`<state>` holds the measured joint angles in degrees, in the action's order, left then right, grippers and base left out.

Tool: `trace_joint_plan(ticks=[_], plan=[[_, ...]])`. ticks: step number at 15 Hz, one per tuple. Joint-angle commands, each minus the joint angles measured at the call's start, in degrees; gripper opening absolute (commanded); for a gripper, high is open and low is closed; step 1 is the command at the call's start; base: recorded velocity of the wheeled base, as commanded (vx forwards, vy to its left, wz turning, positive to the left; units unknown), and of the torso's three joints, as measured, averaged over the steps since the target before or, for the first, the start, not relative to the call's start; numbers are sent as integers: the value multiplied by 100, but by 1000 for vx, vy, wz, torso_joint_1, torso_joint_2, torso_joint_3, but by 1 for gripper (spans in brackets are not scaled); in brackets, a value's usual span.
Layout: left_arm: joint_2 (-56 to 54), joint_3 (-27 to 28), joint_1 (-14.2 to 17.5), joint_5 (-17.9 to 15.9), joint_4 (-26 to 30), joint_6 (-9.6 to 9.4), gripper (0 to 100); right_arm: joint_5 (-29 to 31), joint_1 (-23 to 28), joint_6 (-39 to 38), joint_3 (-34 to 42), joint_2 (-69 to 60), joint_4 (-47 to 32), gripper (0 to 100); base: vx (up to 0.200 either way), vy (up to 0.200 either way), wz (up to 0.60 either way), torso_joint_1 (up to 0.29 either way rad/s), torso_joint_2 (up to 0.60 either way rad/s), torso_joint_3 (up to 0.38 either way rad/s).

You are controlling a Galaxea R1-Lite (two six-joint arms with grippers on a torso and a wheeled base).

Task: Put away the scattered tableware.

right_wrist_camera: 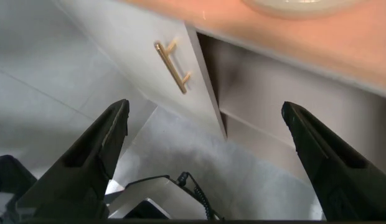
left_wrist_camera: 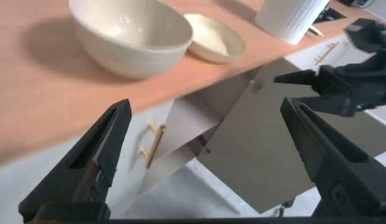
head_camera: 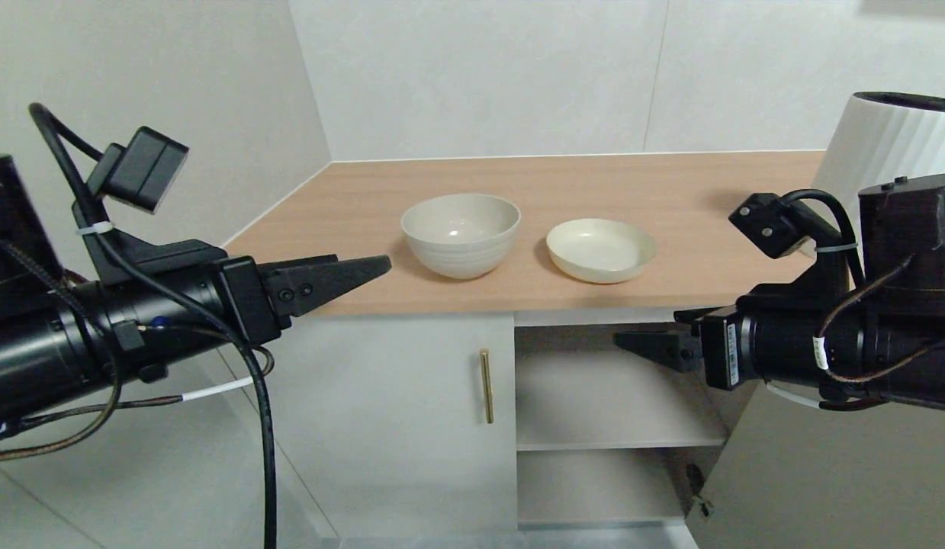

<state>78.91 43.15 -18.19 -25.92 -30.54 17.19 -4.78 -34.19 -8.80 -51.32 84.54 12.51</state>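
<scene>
Cutting off the white ribbed cylindrical vessel are the frame edge and the right arm; its base is hidden. The left gripper is spread wide and empty, and the deep cream ceramic bowl stands just ahead of its tips on the wooden countertop. The right gripper is likewise wide and empty, below the counter edge and before the open grey cabinet shelves. The shallow cream dish lies above and ahead of it, near the front edge, apart from the bowl. A brass door handle hangs between the grippers.
</scene>
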Motion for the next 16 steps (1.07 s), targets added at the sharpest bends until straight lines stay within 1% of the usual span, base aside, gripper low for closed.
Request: trace_joint_plan(ticks=[1,2,3,5,7,8,9,11,13,14,15,16], plan=[[248,44,35,8,30,13,100,-6,36,1,-1,89,6,100,0,0,0,193,-476,-276],[248,44,43,25,57,13,100,-6,44,1,-1,106,6,100,0,0,0,198,-481,-290],[230,70,79,34,197,30,100,-6,53,1,-9,133,6,100,0,0,0,207,-486,-286],[300,88,123,-1,189,127,100,-6,97,1,-9,142,15,100,0,0,0,207,-493,-276],[406,167,114,-1,171,320,100,-6,106,1,-18,150,15,100,0,0,0,212,-500,-281],[441,211,123,-1,171,487,100,3,115,1,-18,159,24,100,0,0,0,212,-496,-271],[476,299,123,-10,171,768,100,3,150,1,-36,177,24,100,0,0,0,222,-505,-286],[573,448,114,-1,206,1102,100,3,176,1,-71,221,32,100,0,0,0,129,-295,-166],[766,598,114,43,268,1322,100,74,185,-34,-273,361,-20,100,0,0,0,49,-90,-51],[837,686,114,52,329,1401,100,188,220,-60,-387,449,-55,100,0,0,0,0,0,0],[916,800,114,122,514,1533,100,425,238,-104,-510,599,-108,100,0,0,0,0,0,0],[960,976,114,245,786,1612,100,654,238,-201,-677,748,-222,100,0,0,0,0,0,0]])
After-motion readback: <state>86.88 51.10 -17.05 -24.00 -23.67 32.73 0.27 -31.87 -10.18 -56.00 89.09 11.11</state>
